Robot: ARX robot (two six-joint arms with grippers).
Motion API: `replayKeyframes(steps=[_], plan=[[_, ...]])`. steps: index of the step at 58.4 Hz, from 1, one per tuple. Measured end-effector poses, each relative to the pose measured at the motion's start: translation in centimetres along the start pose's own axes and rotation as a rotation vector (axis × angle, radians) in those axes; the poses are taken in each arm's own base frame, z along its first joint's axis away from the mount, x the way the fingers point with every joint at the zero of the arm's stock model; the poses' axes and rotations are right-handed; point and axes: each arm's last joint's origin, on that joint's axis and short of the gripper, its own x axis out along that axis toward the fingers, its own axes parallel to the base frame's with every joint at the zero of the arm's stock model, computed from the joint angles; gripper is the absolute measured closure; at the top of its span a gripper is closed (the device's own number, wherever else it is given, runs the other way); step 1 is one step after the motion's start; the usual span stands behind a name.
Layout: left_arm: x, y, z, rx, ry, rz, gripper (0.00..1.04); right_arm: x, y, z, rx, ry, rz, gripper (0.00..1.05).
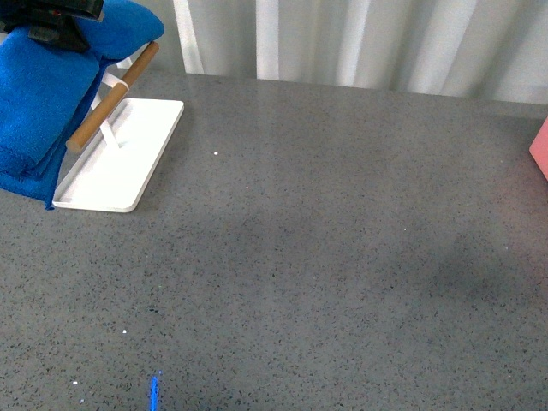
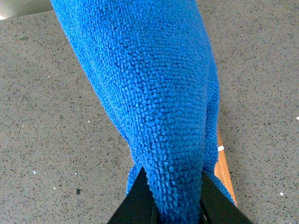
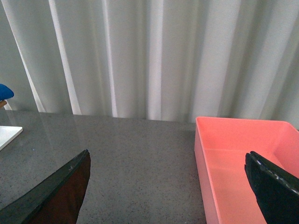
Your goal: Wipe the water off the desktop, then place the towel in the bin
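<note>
**Front view.** Towel [image 1: 43,94] at far left, bunched above tray [image 1: 128,184] and rod [image 1: 116,94], pinched from above by left claw [image 1: 53,19]. Tabletop [image 1: 342,257] grey and speckled, no puddle discernible. Bin [image 1: 539,147] just showing at right edge, well apart from towel.

**Left wrist view.** Left claw pressed onto a thick fold of towel, cloth hanging down toward tabletop. Sliver of rod just beside cloth.

**Right wrist view.** Right claw [image 3: 168,191] spread, gripping nothing, near bin. Curtain [image 3: 154,56] behind.

**Step in hand, as judged.** Bringing towel out to wipe.
- Raise clear of rod before swinging right, to avoid dragging tray.
- Lower to lay cloth broad on tabletop.
- Sweep with light pressure.
- Keep pinch firm throughout.
</note>
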Motion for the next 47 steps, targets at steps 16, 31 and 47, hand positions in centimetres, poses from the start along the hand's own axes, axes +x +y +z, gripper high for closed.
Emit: replayKeyframes(steps=[16,31,47], plan=[[-4.6,0.2,4.0,0.004,-0.133,-0.007,0.99,0.0,0.0,0.0,0.000,0.000,0.000,0.07],[-11.2,-3.9,8.3,0.066,-0.347,-0.106,0.99,0.0,0.0,0.0,0.000,0.000,0.000,0.07],[-14.0,-13.5,7.9,0.129,-0.450,-0.359,0.99,0.0,0.0,0.0,0.000,0.000,0.000,0.07]])
